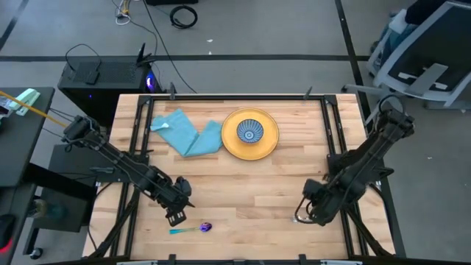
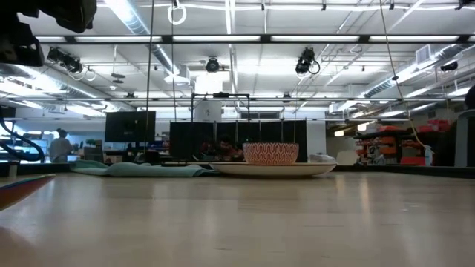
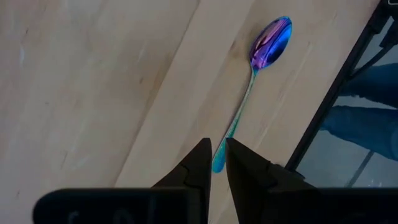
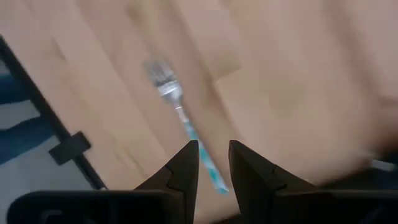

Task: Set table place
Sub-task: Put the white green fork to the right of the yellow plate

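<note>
The purple-headed, teal-handled spoon (image 1: 193, 229) (image 3: 252, 87) lies flat near the table's near edge. My left gripper (image 1: 176, 216) (image 3: 217, 154) hovers over the free end of its handle, fingers a narrow gap apart. The fork (image 4: 183, 121), silver head and pale blue handle, lies flat near the table's right near corner. My right gripper (image 1: 304, 211) (image 4: 213, 155) is above its handle end, open, one finger on each side. The yellow plate (image 1: 266, 143) (image 2: 273, 170) carries the blue patterned bowl (image 1: 250, 132) (image 2: 271, 153). The light blue napkin (image 1: 188, 135) (image 2: 141, 169) lies crumpled to the plate's left.
The wood table (image 1: 257, 184) has bare room between the plate and both grippers. Black rails (image 1: 132, 158) run along its left and right sides. A black side desk (image 1: 22, 140) stands to the left, and a black box with cables (image 1: 99, 73) sits beyond the far edge.
</note>
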Motion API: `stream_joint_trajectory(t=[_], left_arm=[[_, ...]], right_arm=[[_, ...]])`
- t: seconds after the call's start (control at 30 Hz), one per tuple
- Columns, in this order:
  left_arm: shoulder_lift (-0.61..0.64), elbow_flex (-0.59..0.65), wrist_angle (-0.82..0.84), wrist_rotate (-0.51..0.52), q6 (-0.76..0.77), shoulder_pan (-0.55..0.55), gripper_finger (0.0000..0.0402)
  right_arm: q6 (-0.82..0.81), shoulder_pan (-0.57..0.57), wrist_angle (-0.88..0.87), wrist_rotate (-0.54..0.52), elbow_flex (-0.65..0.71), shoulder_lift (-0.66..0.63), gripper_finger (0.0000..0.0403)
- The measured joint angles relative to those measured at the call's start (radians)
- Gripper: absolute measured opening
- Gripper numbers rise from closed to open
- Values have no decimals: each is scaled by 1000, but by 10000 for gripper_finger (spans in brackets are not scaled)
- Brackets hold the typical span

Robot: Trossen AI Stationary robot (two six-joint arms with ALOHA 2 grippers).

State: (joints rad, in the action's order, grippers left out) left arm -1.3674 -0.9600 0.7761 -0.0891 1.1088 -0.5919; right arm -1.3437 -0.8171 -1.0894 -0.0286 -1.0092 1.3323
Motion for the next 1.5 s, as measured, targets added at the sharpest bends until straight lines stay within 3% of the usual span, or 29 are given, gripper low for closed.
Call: stream_joint_trajectory(t=[0.2,0.43,0.7,1.0,1.5], left_arm=[[0,0,-3,0,5,0,60],[0,0,-13,0,5,0,57],[0,0,-20,-1,5,0,56],[0,0,-82,-1,5,0,64],[0,0,-195,-1,5,0,62]], right_arm=[[-53,-9,222,117,215,0,94],[-95,-72,426,147,299,16,94],[-42,-109,436,163,300,125,89],[153,-107,445,161,300,199,91],[240,-108,453,123,299,208,87]])
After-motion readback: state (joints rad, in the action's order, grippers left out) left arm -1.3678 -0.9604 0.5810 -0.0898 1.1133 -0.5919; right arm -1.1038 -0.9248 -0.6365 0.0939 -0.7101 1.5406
